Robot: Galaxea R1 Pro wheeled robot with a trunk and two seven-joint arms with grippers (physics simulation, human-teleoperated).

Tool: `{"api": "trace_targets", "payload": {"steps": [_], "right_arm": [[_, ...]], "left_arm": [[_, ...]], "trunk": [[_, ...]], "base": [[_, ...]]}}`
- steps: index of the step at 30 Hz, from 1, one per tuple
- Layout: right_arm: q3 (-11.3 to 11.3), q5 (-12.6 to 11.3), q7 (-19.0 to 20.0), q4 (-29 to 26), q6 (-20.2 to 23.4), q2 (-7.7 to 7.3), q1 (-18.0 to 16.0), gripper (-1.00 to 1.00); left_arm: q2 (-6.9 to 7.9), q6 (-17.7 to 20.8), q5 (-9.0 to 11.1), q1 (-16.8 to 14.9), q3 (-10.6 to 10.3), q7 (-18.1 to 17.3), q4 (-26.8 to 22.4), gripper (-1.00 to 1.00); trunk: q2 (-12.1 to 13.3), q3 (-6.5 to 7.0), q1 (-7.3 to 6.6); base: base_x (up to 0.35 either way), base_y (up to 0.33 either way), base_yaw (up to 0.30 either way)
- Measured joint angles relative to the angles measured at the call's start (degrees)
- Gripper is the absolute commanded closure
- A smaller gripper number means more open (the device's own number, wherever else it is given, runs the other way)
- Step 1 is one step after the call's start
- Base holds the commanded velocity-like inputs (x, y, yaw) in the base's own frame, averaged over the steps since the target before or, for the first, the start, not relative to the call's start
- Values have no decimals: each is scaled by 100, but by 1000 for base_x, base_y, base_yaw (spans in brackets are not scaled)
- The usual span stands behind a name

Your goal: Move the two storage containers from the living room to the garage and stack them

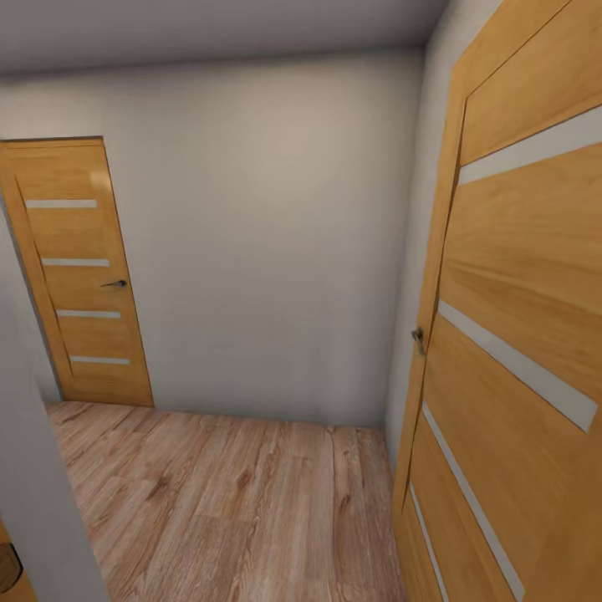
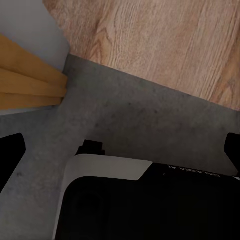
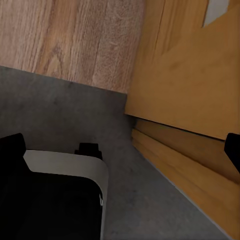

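Note:
The two storage containers are out of view. In the left wrist view my left gripper [image 2: 120, 152] is open, its black fingertips [image 2: 10, 155] far apart with nothing between them, above dark grey concrete-like floor [image 2: 125, 115]. My right gripper [image 3: 122, 150] is open too, its fingertips [image 3: 12, 150] empty over the same grey floor [image 3: 60, 105]. Below both grippers sits my own white-and-black base [image 2: 125, 200]. Just ahead, the grey floor meets light wood planks [image 2: 165, 40].
The head view looks into a small hallway with a wood plank floor [image 1: 226, 502] and a white wall [image 1: 267, 234]. An open wooden door [image 1: 518, 334] with a handle [image 1: 418, 337] stands close on the right. A closed door [image 1: 79, 276] is far left. A wall corner [image 1: 42, 502] is near left.

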Motion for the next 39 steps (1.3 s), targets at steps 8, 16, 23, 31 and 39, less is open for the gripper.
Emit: {"api": "trace_targets", "payload": {"steps": [8, 16, 23, 31, 39], "right_arm": [[0, 0, 1, 0, 0, 0, 0, -100], [0, 0, 1, 0, 3, 3, 0, -100], [-14, 0, 1, 0, 4, 18, 0, -100], [-10, 0, 1, 0, 8, 18, 0, -100], [-9, 0, 1, 0, 4, 18, 0, -100]], "left_arm": [[-2, 0, 0, 0, 8, 1, 0, -100], [6, -1, 0, 0, 4, 0, 0, -100], [6, -1, 0, 0, 6, 0, 0, -100], [30, -1, 7, 0, 8, 0, 0, -100], [28, 0, 7, -2, 5, 1, 0, -100]], "trunk": [[0, 0, 0], [0, 0, 0], [0, 0, 0], [-1, 0, -2], [-1, 0, -1]], "base": [[14, -19, 0], [23, -43, 0], [0, -1, 0], [113, 0, 0], [216, 0, 0]]}}
